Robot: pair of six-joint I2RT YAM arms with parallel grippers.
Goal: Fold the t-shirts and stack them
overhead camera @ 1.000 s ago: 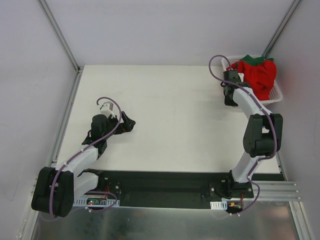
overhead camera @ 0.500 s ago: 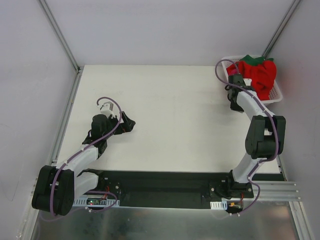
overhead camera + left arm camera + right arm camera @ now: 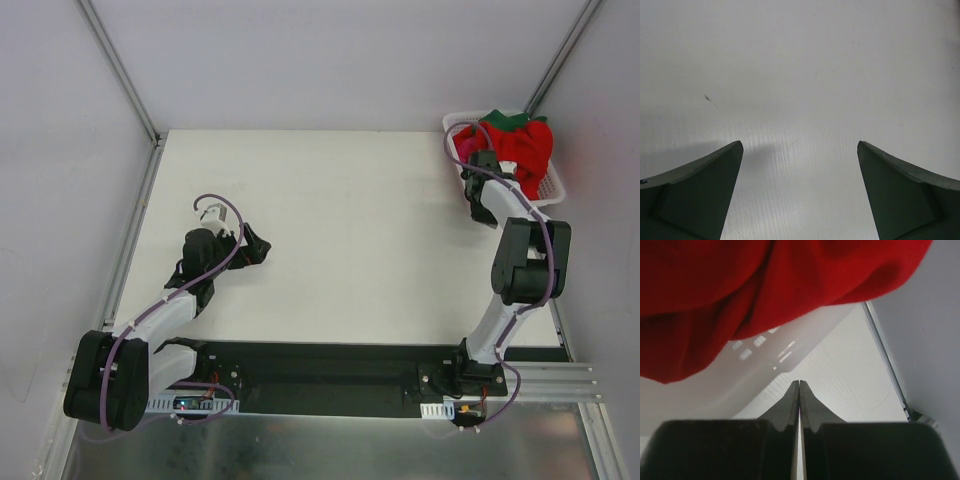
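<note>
Left gripper (image 3: 800, 147) gaped empty over open table (image 3: 800, 60); right gripper (image 3: 799, 384), pinched closed on nothing, sat at the basket (image 3: 765, 346) edge, 2 o'clock, under a bunched red t-shirt (image 3: 740, 290).

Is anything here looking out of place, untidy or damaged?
Only the red t-shirt, crumpled in the white basket at the far right corner of the table. It bulges over the rim, with green cloth and pink cloth beside it. Nothing looks spilled or damaged.

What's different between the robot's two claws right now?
The left gripper is wide open; the right gripper is shut, its fingertips touching. The left gripper faces bare table; the right gripper points at the basket, with the red shirt spilling over it. Both are empty.
</note>
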